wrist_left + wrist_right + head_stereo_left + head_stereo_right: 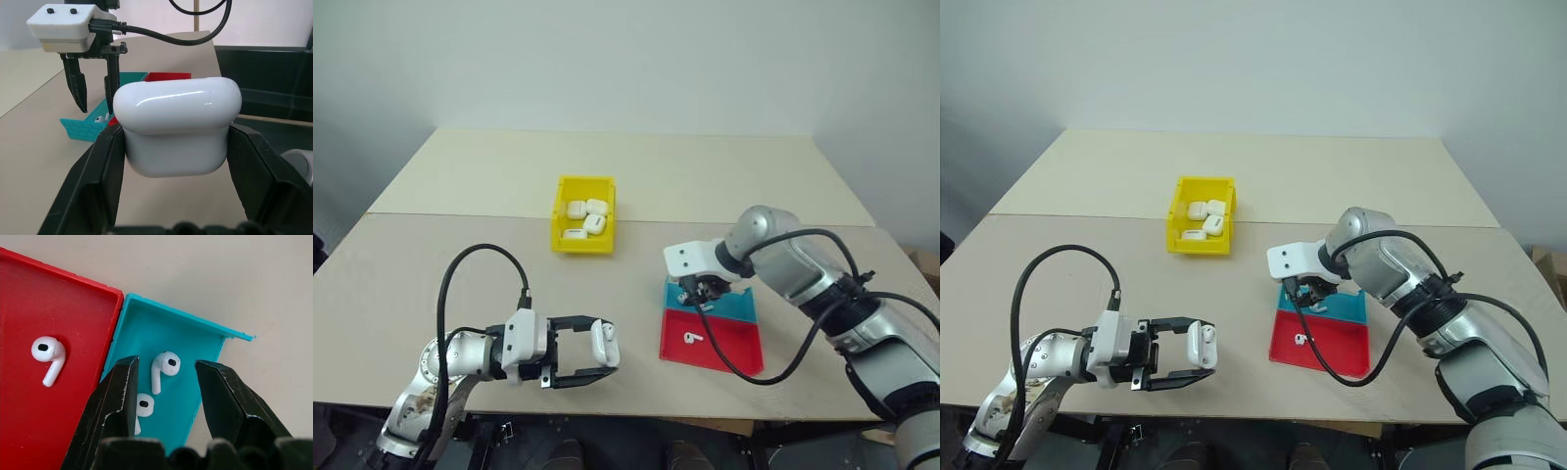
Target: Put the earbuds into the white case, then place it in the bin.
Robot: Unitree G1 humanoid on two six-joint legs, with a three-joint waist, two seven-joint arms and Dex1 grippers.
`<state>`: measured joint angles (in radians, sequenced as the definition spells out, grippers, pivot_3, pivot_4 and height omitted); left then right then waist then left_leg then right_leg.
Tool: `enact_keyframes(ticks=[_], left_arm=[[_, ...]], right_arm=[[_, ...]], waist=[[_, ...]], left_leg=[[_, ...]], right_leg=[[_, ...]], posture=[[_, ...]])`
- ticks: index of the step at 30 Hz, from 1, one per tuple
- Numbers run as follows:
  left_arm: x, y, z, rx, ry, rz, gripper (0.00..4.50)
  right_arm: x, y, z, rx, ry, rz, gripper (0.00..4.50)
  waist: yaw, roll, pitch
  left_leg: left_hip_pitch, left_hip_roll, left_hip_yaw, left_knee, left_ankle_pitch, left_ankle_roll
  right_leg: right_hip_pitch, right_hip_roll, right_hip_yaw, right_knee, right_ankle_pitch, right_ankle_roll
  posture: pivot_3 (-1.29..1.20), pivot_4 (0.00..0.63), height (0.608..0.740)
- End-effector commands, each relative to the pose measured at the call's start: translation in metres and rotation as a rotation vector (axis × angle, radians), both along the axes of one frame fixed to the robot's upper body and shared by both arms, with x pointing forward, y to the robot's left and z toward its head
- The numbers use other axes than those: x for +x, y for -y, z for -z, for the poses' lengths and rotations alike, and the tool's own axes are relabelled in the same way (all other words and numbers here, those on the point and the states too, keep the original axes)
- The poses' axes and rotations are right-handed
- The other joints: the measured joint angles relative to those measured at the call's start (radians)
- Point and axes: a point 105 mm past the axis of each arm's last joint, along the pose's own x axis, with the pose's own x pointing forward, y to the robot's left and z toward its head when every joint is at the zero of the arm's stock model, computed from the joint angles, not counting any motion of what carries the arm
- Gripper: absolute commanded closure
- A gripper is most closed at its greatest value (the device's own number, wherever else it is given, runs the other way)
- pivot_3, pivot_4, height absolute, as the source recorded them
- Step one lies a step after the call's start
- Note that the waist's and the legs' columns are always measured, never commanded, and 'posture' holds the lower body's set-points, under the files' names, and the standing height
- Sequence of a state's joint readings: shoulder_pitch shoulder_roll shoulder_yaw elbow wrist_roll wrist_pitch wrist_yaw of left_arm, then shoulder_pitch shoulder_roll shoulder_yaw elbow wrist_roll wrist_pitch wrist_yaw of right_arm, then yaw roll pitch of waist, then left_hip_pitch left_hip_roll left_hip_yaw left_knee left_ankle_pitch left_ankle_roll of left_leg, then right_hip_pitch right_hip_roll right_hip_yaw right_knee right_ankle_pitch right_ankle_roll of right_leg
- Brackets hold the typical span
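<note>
**Observer A:** State of the left end effector (595, 354)?

**Observer B:** It points level toward the robot's right, low over the near edge of the tabletop (431, 245). Its two black fingers are clamped on the white case (603, 342). The left wrist view shows the case seated between both finger pads with its lid open.

**Observer A:** And the right end effector (166, 377)?

**Observer B:** It is tilted steeply downward over the teal half of the red-and-teal tray (739, 308). The fingers stand apart and hold nothing. In the right wrist view, one earbud (164, 368) lies in the gap between the fingertips, not touched by either. A second earbud (143, 406) lies just beside it in the same teal compartment, partly hidden behind one finger.

**Observer A:** Any other earbuds?

**Observer B:** A third earbud (48, 352) lies alone in the red compartment, well apart from the fingers.

**Observer A:** Location of the bin?

**Observer B:** The yellow bin (564, 240) stands farther back on the tabletop, near its middle, well apart from both end effectors. Several white cases (586, 217) lie inside it in a loose cluster.

**Observer A:** Position of the tray against the held case?

**Observer B:** The tray sits on the robot's right side of the tabletop; the held case is near it but apart.
</note>
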<state>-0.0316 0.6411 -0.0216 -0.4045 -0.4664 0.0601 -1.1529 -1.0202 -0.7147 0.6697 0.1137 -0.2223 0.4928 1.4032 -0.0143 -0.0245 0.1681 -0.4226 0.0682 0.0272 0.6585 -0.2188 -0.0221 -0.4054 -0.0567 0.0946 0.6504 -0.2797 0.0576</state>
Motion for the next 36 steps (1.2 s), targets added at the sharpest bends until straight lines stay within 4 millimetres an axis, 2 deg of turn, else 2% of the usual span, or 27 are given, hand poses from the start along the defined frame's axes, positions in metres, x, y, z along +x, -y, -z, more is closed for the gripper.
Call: enact_keyframes(ticks=[1,13,30,34,36], left_arm=[[-0.004,0.005,-0.009,-0.014,0.056,0.011,1.7],[-0.001,0.009,-0.01,-0.005,0.069,0.027,1.7],[-0.003,0.007,-0.008,0.0,0.069,0.011,1.7],[-0.003,0.007,-0.008,0.0,0.069,0.011,1.7],[-0.002,0.007,-0.007,-0.001,0.069,0.01,1.7]], right_arm=[[0.005,0.001,-0.003,-0.013,0.027,0.013,2.24],[0.006,-0.001,0.011,-0.041,0.009,0.032,2.24],[0.008,0.002,0.014,-0.062,0.03,0.035,2.24],[0.008,0.003,0.015,-0.064,0.034,0.027,3.31],[0.008,0.003,0.015,-0.063,0.036,0.026,3.31]], waist=[[0.0,0.0,0.0],[0.0,0.0,0.0],[-0.001,0.0,0.0],[-0.001,0.0,0.0],[-0.001,0.0,0.0]], left_leg=[[0.0,0.0,0.0,0.0,0.0,0.0],[0.0,0.0,0.0,0.0,0.0,0.0],[0.001,0.0,0.0,0.001,0.0,0.0],[0.001,0.0,0.0,0.001,0.0,0.0],[0.001,0.0,0.0,0.001,0.0,0.0]], right_leg=[[0.0,0.0,0.0,0.0,0.0,0.0],[0.0,0.0,0.0,0.001,0.0,0.0],[0.0,0.0,0.0,0.004,0.0,0.0],[0.0,0.0,0.0,0.004,0.0,0.0],[0.0,0.0,0.0,0.004,0.0,0.0]], posture=[[0.0,0.15,0.74],[0.0,0.15,0.74],[0.0,0.15,0.74],[0.0,0.15,0.74],[0.0,0.15,0.74]])
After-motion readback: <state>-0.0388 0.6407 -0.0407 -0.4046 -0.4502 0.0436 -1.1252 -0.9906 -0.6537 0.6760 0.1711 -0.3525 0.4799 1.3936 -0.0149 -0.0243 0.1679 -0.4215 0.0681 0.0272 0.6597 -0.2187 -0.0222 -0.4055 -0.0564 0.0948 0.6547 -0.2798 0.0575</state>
